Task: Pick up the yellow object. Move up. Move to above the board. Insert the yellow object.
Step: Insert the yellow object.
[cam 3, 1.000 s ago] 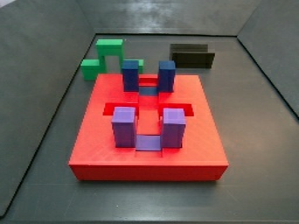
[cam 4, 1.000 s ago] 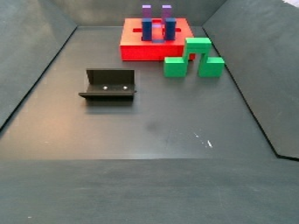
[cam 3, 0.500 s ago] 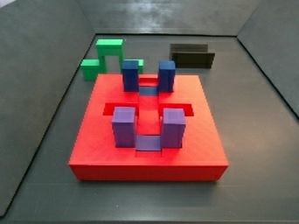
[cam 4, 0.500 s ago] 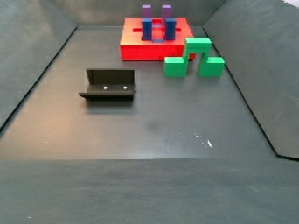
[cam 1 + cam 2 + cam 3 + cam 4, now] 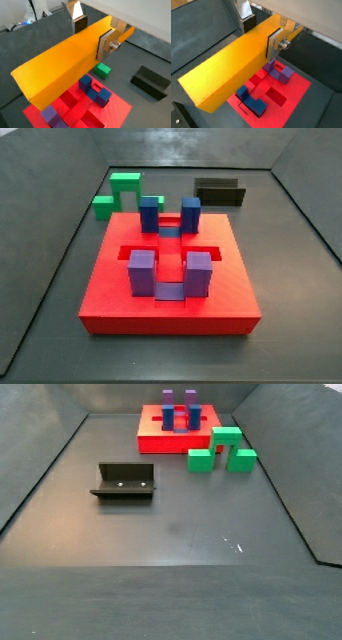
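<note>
Claw (image 5: 92,31) of mine grips the bar (image 5: 63,62) between both fingers (image 5: 273,44), high above the board (image 5: 284,90).

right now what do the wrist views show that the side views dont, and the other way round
Only the wrist views show the gripper, its fingers closed on the yellow object, held high above the board.

Only the side views show the whole floor layout: the board standing apart from the green blocks and the fixture. No gripper or yellow object appears there.

Both share the board with its blue pegs and purple pegs, one green block and the fixture.
</note>
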